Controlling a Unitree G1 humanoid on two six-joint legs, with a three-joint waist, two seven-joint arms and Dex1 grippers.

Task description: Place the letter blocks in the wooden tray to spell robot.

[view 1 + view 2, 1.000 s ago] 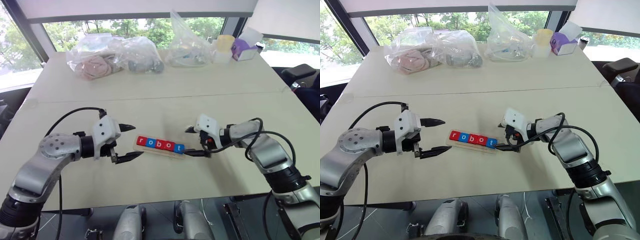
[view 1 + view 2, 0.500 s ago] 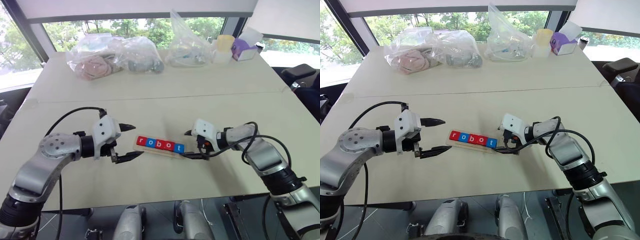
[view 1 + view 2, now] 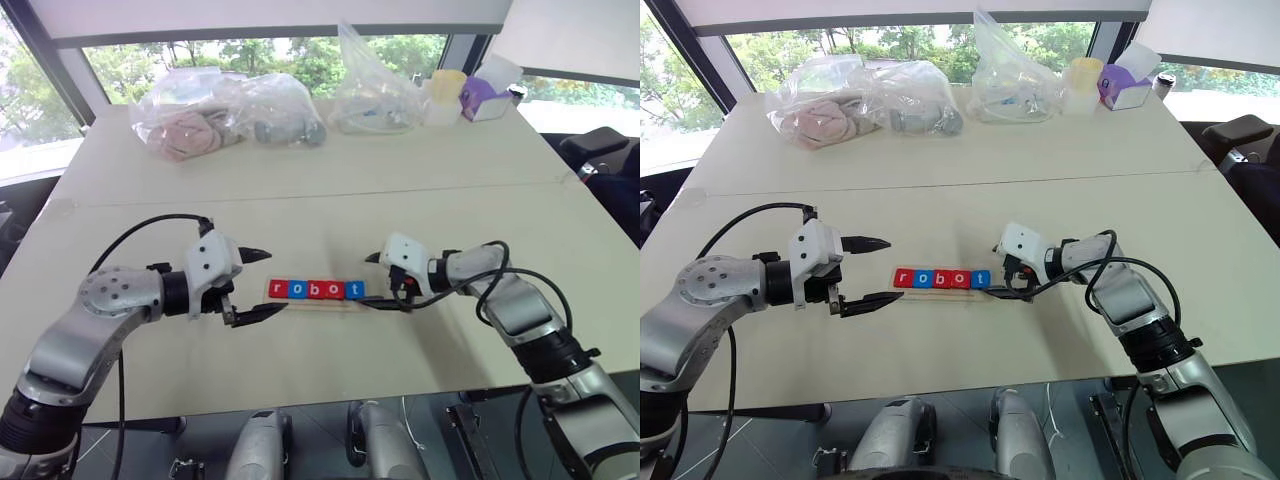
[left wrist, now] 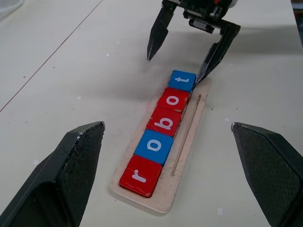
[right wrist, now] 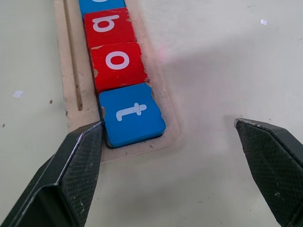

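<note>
The wooden tray (image 3: 316,301) lies across the table between my two grippers. Five letter blocks sit in it in a row and read r (image 4: 140,176), o (image 4: 155,146), b (image 4: 165,121), o (image 4: 174,100), t (image 4: 182,80). The r, b and second o are red, the other two blue. My left gripper (image 3: 276,282) stands open just off the r end, touching nothing. At the t end my right gripper (image 3: 366,282) is open, and one of its fingers (image 5: 75,165) rests against the tray's corner beside the t block (image 5: 132,116).
Clear plastic bags (image 3: 230,110) of soft items and another bag (image 3: 375,90) lie along the table's far side, with a yellow cup (image 3: 447,95) and a purple box (image 3: 485,100) beside them. The table's front edge (image 3: 300,405) runs close below the arms.
My right gripper has moved in against the tray's t end. The tray, slanted before, has swung round and now lies level across the view. The left gripper has not moved.
</note>
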